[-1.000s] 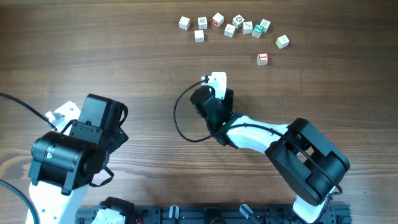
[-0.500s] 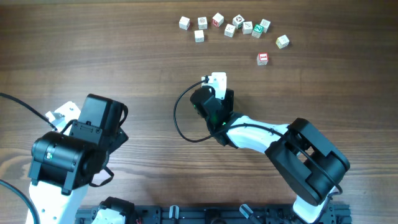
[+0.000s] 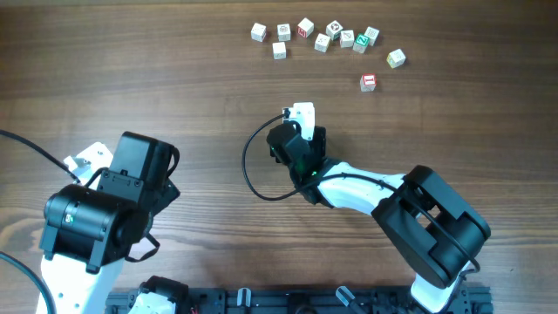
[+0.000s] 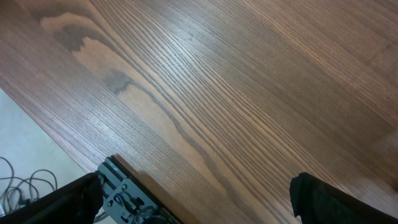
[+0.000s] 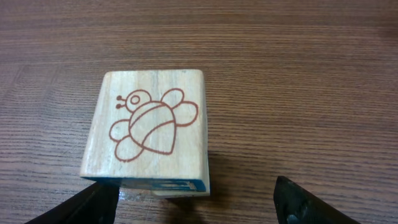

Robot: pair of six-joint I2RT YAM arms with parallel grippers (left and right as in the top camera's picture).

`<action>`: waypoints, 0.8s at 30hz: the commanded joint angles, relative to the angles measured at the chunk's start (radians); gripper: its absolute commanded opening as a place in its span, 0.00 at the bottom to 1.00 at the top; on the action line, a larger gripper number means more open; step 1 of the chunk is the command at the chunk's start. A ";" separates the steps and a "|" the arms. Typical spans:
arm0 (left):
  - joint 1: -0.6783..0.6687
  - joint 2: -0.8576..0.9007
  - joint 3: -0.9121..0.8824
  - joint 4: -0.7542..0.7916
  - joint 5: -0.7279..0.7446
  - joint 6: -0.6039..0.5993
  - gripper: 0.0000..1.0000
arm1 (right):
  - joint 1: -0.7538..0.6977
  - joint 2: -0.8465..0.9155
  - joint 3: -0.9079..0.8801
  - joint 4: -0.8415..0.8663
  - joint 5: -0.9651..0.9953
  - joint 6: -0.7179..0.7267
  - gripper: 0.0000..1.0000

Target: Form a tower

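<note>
Nearest me, my right claw (image 5: 199, 204) hangs released: dark fingertips (image 5: 99, 202) spread to either side at the bottom of the wrist view. The right tip is well off the wood, the left tip just beside a corner; can't tell if it brushes. Between & just beyond them sits the tower (image 5: 149, 134), a short stack of small pale wooden cubes. The top one is a pale wooden cube w/ a red-brown bee outline (image 5: 152, 124) on its upper face. Under it only a sliver of a blue-green-edged cube (image 5: 161, 184) shows, so the two look roughly squared up, poss. a slight offset. The stack stands mid-table on the brown wood-grain table (image 5: 298, 74), right under my wrist. Handling, my guess: light, stiff, not fragile, sides smooth-ish, so a moderate squeeze should do. The stack itself is the touchy bit; a sideways nudge would likely slide the top cube. If I must grip, take two opposite flat sides, square-on, mid-height, never the corners. Views: my wrist cam alone gives the bee print, the blue-green edge & the gaps at my tips. Overhead, my wrist hides the stack entirely, but that view alone shows supply: loose printed wooden cubes (image 3: 322, 42) strung across the far side, a red-faced cube (image 3: 368, 82) closest to me, all well apart from the stack. My left claw (image 4: 199, 202), jaws wide w/ nothing between, sees bare table, a dark metal mount at its edge & cables on the floor.
</note>
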 commanded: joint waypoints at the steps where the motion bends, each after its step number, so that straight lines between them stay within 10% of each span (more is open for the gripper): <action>1: 0.005 -0.004 0.000 -0.001 -0.002 -0.019 1.00 | -0.008 0.016 -0.002 0.000 -0.011 -0.010 0.79; 12: 0.005 -0.004 0.000 -0.001 -0.002 -0.019 1.00 | -0.009 0.043 -0.002 0.025 -0.020 -0.010 0.78; 24: 0.005 -0.004 0.000 -0.001 -0.002 -0.019 1.00 | -0.009 0.043 -0.002 0.037 -0.020 -0.010 0.56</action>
